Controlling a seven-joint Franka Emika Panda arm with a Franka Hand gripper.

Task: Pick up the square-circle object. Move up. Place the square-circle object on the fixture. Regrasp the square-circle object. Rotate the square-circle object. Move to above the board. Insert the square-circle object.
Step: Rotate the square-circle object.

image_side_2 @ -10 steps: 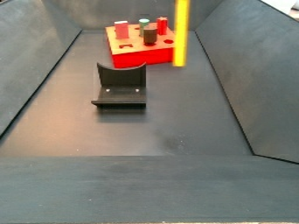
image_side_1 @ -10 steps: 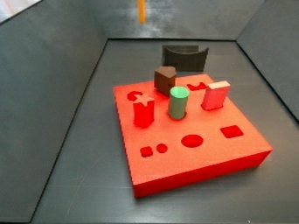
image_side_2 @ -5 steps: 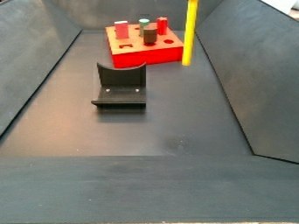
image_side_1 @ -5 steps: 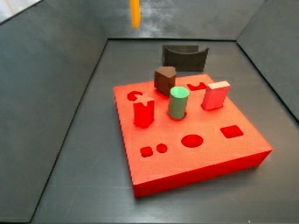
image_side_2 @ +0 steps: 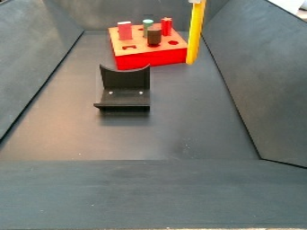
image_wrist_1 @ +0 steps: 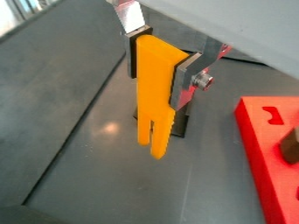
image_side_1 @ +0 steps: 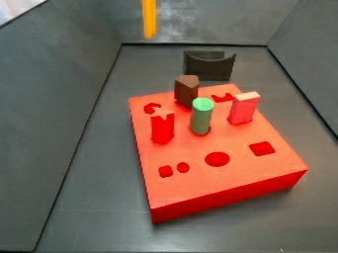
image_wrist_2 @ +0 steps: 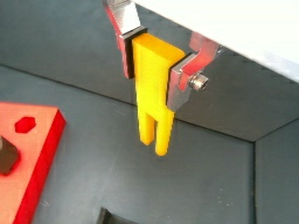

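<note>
Gripper (image_wrist_1: 162, 80) clamps the yellow peg (image_wrist_1: 156, 101) upright, high above floor; lower it steadily into the fixture (image_side_2: 122, 88) notch.

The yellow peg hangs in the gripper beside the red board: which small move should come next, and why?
Probably carry it sideways over the board. The gripper holds the square-circle object upright, above the dark floor and beside the board's edge, not yet over its holes, so lowering now would miss.
</note>
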